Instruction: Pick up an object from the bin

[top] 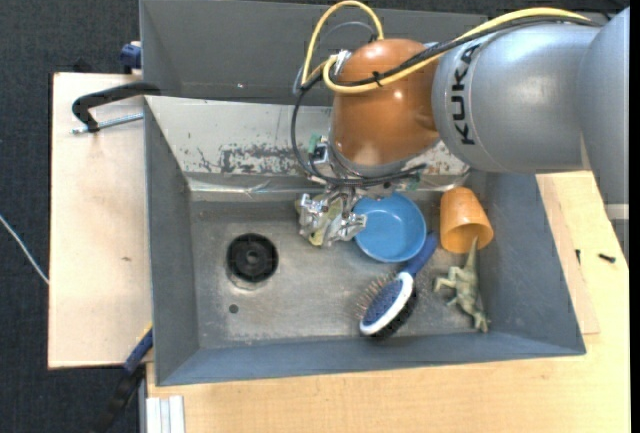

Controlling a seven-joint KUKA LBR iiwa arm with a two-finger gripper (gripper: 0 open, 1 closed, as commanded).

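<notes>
Grey metal bin (200, 321), sloped walls, flat floor with scuff marks along the far wall. Silver arm (530, 101) enters from the right, over the bin's far right corner. Its wrist carries a rounded orange cover (385, 116), with yellow and black cables (345, 21) looped above it. Blue bowl (395, 229) sits upright at mid-floor, a little right of centre, opening up, partly under the edge of the orange cover. Orange cup (464, 217) lies tipped on its side just right of the bowl, mouth toward the near right. Blue-and-white hairbrush (388, 303) lies near the front wall, bristles up, its handle running up toward the bowl's near edge. Green toy dinosaur (463, 291) lies to the right of the brush, below the cup, against the right slope. Black round disc-like thing (251, 257) sits alone on the left half of the floor, well apart from the rest. Gripper (327, 218), a bright metal cluster, hangs below the orange cover, low over the floor. Blue bowl lies immediately to the gripper's right, its left rim meeting the metal. Contact or mere overlap: cannot tell. Bowl's body is outside the jaws, beside them and not between. Jaws apart or together: cannot tell, the metal parts blend together.
</notes>
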